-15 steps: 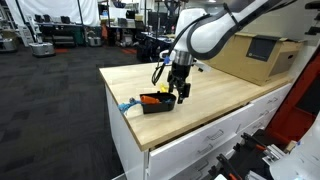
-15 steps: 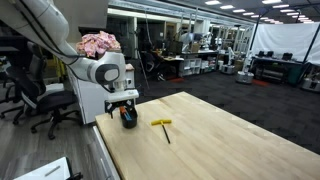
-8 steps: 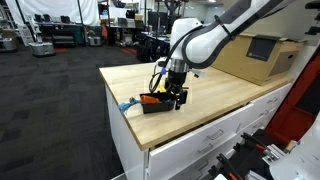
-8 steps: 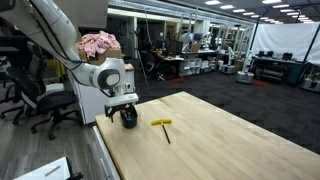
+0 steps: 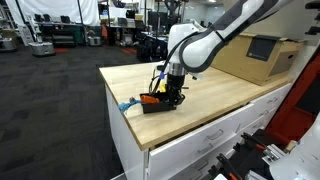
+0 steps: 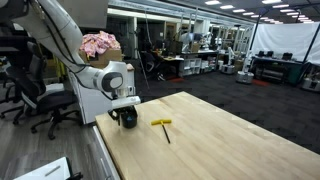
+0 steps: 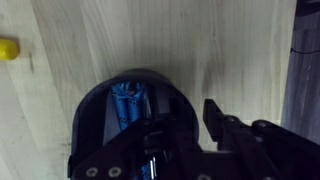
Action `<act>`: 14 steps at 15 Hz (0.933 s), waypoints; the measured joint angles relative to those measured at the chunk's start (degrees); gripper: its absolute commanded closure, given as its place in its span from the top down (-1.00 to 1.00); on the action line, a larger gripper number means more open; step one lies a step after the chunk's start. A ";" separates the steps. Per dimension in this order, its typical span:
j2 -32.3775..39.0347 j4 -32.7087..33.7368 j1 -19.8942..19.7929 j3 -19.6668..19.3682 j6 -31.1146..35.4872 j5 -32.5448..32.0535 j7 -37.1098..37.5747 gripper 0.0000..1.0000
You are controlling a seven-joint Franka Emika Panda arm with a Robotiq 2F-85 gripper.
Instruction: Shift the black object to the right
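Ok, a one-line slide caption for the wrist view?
Tool over a black container with a blue item inside, on a wooden table.

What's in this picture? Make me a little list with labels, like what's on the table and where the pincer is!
table: light wood
black object: round holder, close to the table's edge
inside it: a blue thing
pincer: down low at the black object's rim; open or shut is hard to tell
also on the table: yellow tool, lying apart from the black object
farther back: cardboard box
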 measured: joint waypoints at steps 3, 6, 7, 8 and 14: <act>0.51 0.43 -0.24 0.15 0.02 -0.21 0.02 -1.00; 0.28 1.00 -0.29 0.27 0.22 -1.96 1.43 -0.97; 0.04 1.00 -0.37 0.27 0.30 -2.92 2.33 -0.97; -0.28 1.00 -0.51 0.27 0.30 -3.86 3.31 -0.97; -5.86 0.44 -3.52 -0.93 0.18 -8.28 9.23 -0.97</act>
